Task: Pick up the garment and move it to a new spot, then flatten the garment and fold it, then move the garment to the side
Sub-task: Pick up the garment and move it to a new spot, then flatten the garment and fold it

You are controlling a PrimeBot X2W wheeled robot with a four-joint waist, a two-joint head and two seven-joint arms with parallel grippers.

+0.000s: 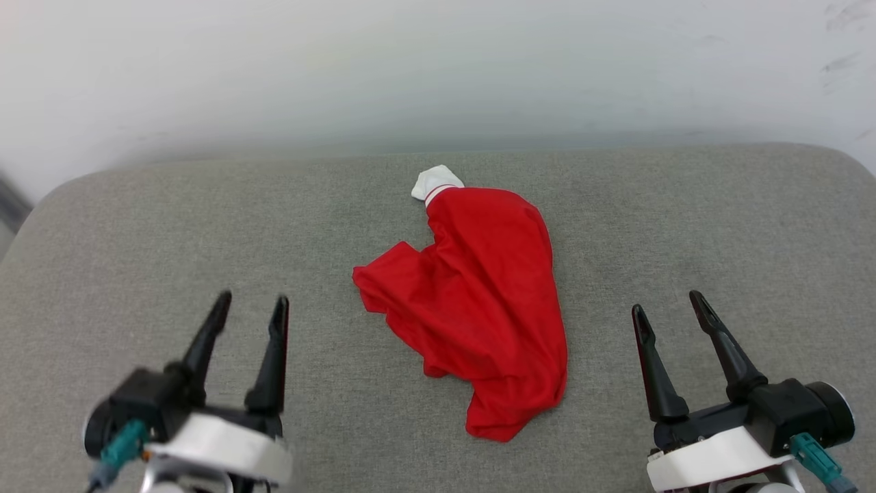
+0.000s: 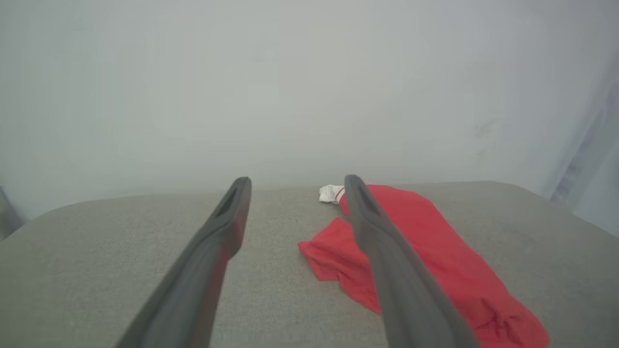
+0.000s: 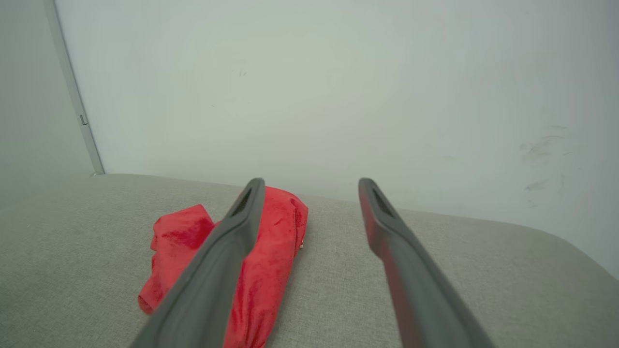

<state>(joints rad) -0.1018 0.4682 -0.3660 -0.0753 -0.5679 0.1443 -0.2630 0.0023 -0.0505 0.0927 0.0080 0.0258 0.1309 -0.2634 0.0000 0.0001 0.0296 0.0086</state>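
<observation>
Both the left gripper (image 1: 252, 307) and right gripper (image 1: 667, 302) hang spread and empty beside the crumpled garment (image 1: 479, 308); pinch opposite edges, then lift evenly.

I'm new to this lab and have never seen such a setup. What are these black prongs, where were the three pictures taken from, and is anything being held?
The prongs are the fingers of a two-armed robot's grippers. The head view looks down from a camera on its head: the left gripper and the right gripper both stand open and hold nothing. Between them a crumpled red garment with a white sleeve end lies on a grey padded surface. The other two pictures come from cameras on each wrist, looking along that gripper's own fingers, the left and the right, toward the same garment.
</observation>
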